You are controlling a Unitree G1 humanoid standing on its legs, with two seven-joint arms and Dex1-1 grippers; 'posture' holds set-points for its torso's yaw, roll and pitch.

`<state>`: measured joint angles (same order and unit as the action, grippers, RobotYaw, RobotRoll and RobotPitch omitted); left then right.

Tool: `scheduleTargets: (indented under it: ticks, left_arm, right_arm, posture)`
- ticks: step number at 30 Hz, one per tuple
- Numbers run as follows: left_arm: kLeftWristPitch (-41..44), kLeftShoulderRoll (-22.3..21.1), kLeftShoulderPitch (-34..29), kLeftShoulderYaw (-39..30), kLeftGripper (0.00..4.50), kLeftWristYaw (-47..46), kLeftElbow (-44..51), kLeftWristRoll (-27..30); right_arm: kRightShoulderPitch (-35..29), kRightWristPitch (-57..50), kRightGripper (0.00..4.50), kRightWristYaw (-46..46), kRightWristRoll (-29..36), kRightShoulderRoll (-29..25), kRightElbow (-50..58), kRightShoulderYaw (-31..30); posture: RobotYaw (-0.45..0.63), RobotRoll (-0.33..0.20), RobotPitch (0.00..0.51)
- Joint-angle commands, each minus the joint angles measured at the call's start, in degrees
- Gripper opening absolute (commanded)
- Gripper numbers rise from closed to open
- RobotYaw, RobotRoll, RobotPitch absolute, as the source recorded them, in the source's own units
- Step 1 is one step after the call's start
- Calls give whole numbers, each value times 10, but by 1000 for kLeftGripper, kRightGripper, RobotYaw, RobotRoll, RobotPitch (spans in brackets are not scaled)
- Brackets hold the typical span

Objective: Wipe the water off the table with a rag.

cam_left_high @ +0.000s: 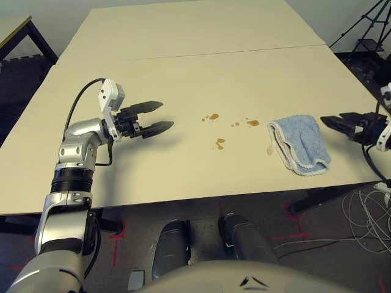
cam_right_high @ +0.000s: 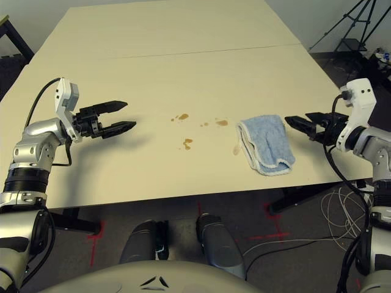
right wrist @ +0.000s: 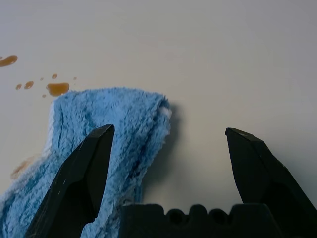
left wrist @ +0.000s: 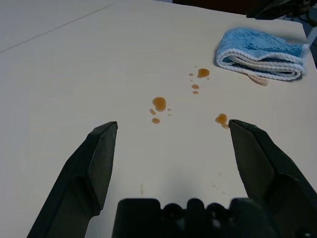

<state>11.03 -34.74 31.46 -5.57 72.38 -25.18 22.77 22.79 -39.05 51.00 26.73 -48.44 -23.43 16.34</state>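
Observation:
The light blue rag [cam_left_high: 302, 143] lies folded on the pale beige table [cam_left_high: 183, 79] near its right front edge. Small amber-brown drops of water [cam_left_high: 213, 116] dot the table just left of the rag, with another splotch [cam_left_high: 220, 143] nearer the front. My right gripper [cam_right_high: 300, 127] hovers open just right of the rag, its fingers pointing at the rag [right wrist: 119, 124]. Over the left part of the table my left gripper [cam_left_high: 157, 117] is open, pointing toward the drops [left wrist: 159, 103] and holding nothing.
A seam line [cam_left_high: 244, 52] crosses the tabletop behind the work area. A dark-framed side table [cam_left_high: 15, 30] stands at the far left. A tripod [cam_left_high: 366, 27] stands at the far right, and cables [cam_left_high: 366, 213] lie on the floor below the right edge.

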Motion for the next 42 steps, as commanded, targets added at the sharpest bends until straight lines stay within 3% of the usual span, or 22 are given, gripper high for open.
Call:
scheduleTargets:
  ticks: [1, 14, 22, 31, 38, 42]
  left_arm:
    - [2, 0, 0, 5, 4500, -2, 4, -4]
    - [-1, 8, 11, 10, 4500, -8, 5, -8]
    - [14, -9, -11, 0, 4500, -13, 38, -1]
    - [22, -11, -15, -5, 4500, -23, 46, 1]
    - [18, -5, -17, -1, 4500, -28, 45, 0]
    - [17, -4, -17, 0, 4500, -29, 46, -1]
  right_arm:
    - [-2, -9, 4476, 8, -8, 0, 5, -15]
    - [27, 8, 4476, 21, -44, 25, -51, -61]
    - [47, 32, 4476, 32, -65, 32, -107, -73]
    - [27, -31, 4476, 68, -52, 59, -39, -104]
    - [16, -6, 4476, 60, -83, 73, -38, -130]
    - [20, 38, 3527, 42, -112, 79, -53, -140]
  posture:
    - [-366, 0, 96]
    - [-321, 0, 86]
    - [-291, 0, 87]
    - [-279, 0, 99]
    - [-280, 0, 100]
    - [-276, 0, 102]
